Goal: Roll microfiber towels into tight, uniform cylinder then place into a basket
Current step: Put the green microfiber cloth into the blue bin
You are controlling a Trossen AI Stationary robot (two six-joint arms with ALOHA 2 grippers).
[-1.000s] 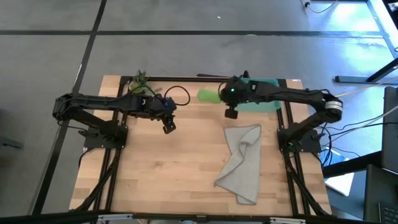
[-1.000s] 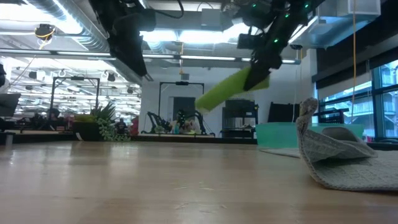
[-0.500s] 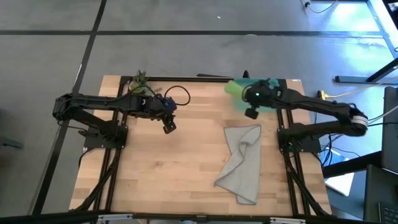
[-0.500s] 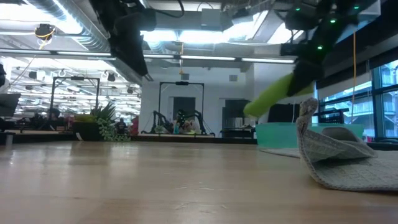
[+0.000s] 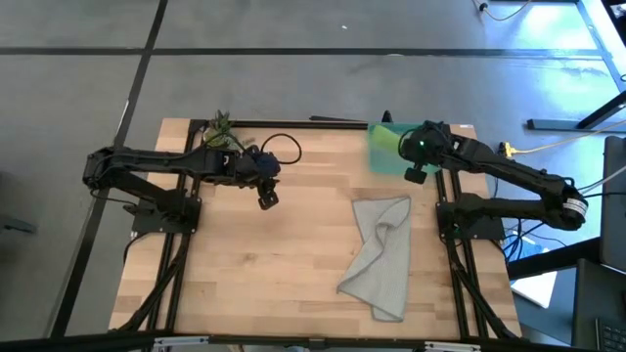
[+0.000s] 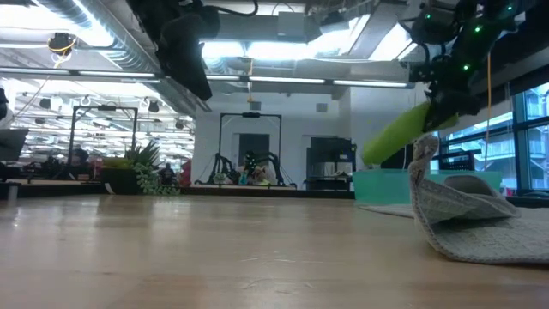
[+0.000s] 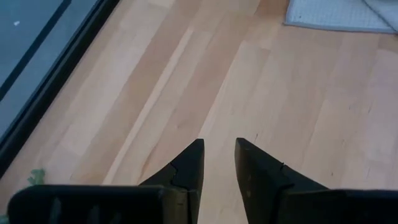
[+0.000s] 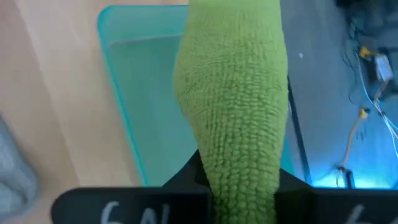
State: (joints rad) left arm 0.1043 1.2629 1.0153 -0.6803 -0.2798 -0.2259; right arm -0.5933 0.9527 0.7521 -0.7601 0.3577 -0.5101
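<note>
Since the earlier frame, right gripper [image 5: 415, 160] carries the rolled green towel [image 8: 233, 99] rightward, clamped between its fingers, above the basket [image 8: 143, 118] at the table's far right. Grey towel [image 5: 380, 256] lies crumpled nearby. Left gripper [image 7: 217, 163] hovers, fingers narrowly parted.

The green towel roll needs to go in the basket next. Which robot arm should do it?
The right one. Its gripper already holds the green towel roll above the basket. The left gripper holds nothing and hangs far away.
</note>
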